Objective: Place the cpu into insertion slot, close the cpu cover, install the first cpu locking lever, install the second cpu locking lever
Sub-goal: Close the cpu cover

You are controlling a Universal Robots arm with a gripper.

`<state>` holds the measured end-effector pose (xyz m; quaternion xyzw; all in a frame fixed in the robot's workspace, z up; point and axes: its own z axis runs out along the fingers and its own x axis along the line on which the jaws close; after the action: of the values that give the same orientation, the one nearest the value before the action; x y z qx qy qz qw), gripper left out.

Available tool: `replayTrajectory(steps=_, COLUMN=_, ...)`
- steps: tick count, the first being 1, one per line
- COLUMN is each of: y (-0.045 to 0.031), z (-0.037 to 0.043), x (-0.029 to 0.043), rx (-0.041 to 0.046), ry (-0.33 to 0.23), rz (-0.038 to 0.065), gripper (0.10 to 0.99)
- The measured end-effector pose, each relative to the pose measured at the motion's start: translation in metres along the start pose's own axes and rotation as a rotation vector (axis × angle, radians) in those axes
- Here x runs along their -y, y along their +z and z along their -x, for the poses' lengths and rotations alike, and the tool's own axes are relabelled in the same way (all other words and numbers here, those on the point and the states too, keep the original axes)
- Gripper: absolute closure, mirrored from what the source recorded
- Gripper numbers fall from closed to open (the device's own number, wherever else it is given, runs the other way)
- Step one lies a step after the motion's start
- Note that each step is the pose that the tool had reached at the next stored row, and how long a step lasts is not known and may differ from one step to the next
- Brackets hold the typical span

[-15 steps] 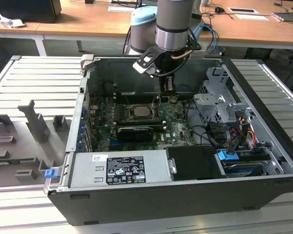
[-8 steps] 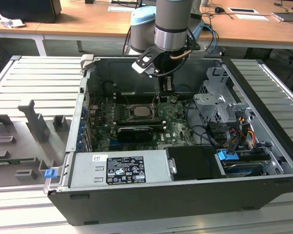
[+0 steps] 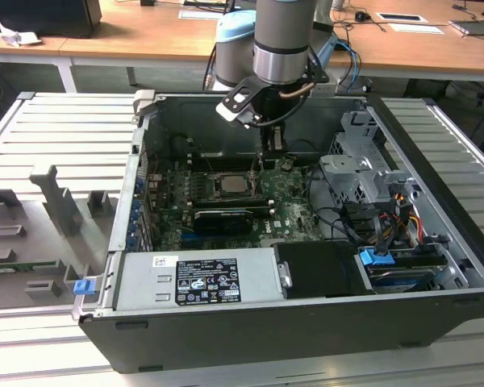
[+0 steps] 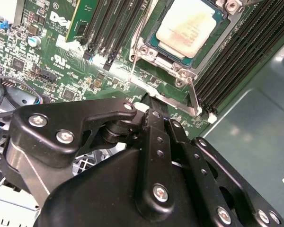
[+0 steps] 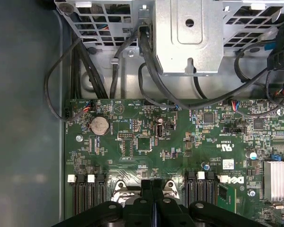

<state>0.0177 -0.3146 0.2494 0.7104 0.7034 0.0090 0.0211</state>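
Exterior view, cpu (image 3: pixel 230 184): sat flat in its socket, mid-motherboard (image 3: pixel 294 211), inside the open case (image 3: pixel 306 339).
Exterior view, gripper (image 3: pixel 268 155): hung just beside the socket, on the exterior view's right.
Second wrist view, fingers (image 4: pixel 155 127): pressed narrow together, nothing seen between them, tips near a locking lever (image 4: pixel 194 97).
Second wrist view, cpu cover (image 4: pixel 163 57): stood raised open beside the chip.
First wrist view, fingers: likewise narrow, above the socket's edge.
Handling: judged light, stiff, fragile; best held by opposite side edges.

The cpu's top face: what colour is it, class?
The cpu is pale silvery-cream, clearest in the second wrist view.
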Motion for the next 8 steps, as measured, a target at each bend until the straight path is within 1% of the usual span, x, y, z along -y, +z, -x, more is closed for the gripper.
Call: replayTrajectory(steps=8, y=-0.0001, z=0.0, x=0.0035, rx=0.0, ry=0.0, rz=0.0, gripper=0.98)
